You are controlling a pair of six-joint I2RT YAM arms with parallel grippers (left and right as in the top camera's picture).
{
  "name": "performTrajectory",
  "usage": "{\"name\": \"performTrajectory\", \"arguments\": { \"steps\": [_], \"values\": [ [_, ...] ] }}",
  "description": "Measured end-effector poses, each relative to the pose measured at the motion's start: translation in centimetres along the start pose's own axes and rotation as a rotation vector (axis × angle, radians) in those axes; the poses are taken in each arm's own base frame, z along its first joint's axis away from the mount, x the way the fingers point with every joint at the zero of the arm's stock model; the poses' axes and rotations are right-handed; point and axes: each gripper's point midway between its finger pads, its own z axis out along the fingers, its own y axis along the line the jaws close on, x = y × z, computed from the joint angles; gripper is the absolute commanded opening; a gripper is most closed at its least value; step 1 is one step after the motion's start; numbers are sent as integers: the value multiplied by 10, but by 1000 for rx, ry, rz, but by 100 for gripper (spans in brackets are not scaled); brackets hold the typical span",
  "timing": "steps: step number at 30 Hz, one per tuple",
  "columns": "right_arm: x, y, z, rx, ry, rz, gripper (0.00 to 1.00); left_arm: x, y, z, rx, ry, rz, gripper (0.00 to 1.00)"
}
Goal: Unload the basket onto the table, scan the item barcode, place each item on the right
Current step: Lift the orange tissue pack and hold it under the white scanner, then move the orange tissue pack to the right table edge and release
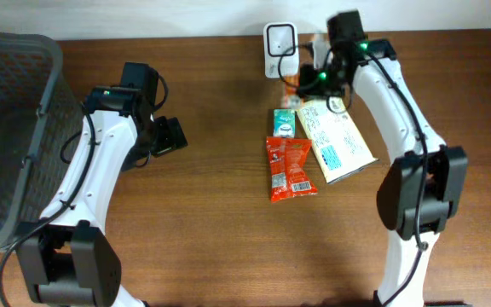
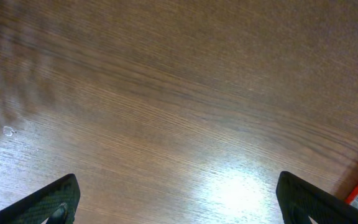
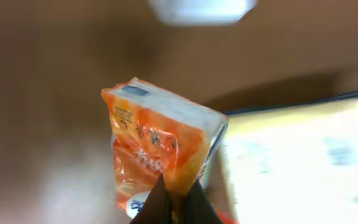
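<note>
Right wrist view: the right gripper [image 3: 174,198] has its fingers pressed together on the lower edge of an orange packet [image 3: 157,140], which rises tilted above them. Beyond the packet the white scanner [image 3: 201,7] is a blur at the top, apart from the packet. Whether a barcode faces it cannot be told. Overhead, the pinched packet [image 1: 290,81] hangs just on the robot's side of the scanner [image 1: 280,47]. Farther from the scanner on that side lie a green packet [image 1: 284,122], then a red packet [image 1: 290,168], with a pale yellow box [image 1: 335,139] beside both. Well left of the scanner, the left gripper [image 1: 164,136] hovers with its fingers spread wide over bare table [image 1: 228,247]. A grey basket [image 1: 7,128] stands farthest from the scanner.
</note>
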Motion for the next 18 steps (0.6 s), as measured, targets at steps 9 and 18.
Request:
{"name": "performTrajectory", "arguments": {
  "steps": [9,18],
  "values": [
    [-76,2,-38,451,-390,-164,4,0,0,0,0,0,0,99],
    [-138,6,-24,569,-597,-423,4,-1,0,0,0,-2,0,99]
  ]
}}
